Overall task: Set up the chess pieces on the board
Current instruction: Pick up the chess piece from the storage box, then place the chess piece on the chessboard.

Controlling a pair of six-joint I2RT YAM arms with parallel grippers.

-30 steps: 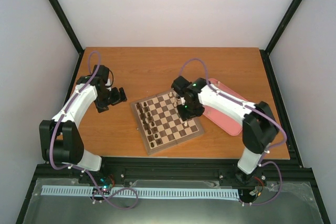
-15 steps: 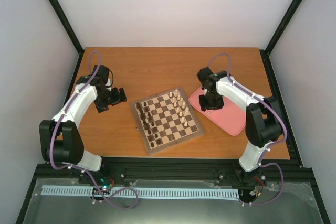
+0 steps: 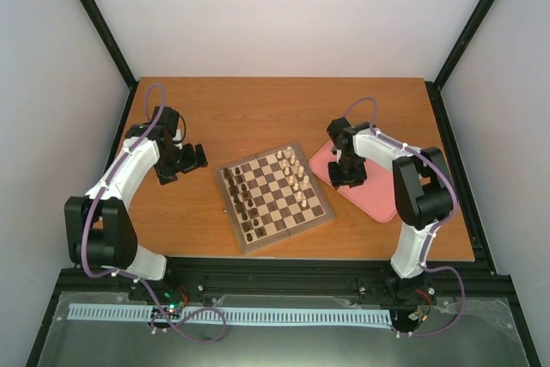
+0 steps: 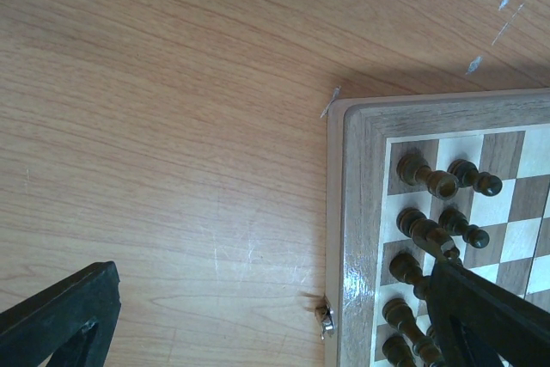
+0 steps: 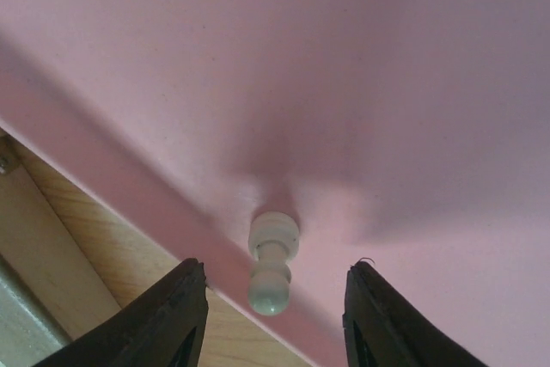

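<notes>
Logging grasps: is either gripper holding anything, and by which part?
Nothing. Right gripper open over a pale piece on the tray; left gripper open, empty.

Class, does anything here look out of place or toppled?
One pale cream chess piece stands upright in the pink rounded tray, between the right claw's open fingers, not standing on the checked wooden chessboard.

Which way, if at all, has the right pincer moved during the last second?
Yes. The right pincer left the board and swung right. It now hangs open over the left end of the pink tray, above a pale piece.
</notes>
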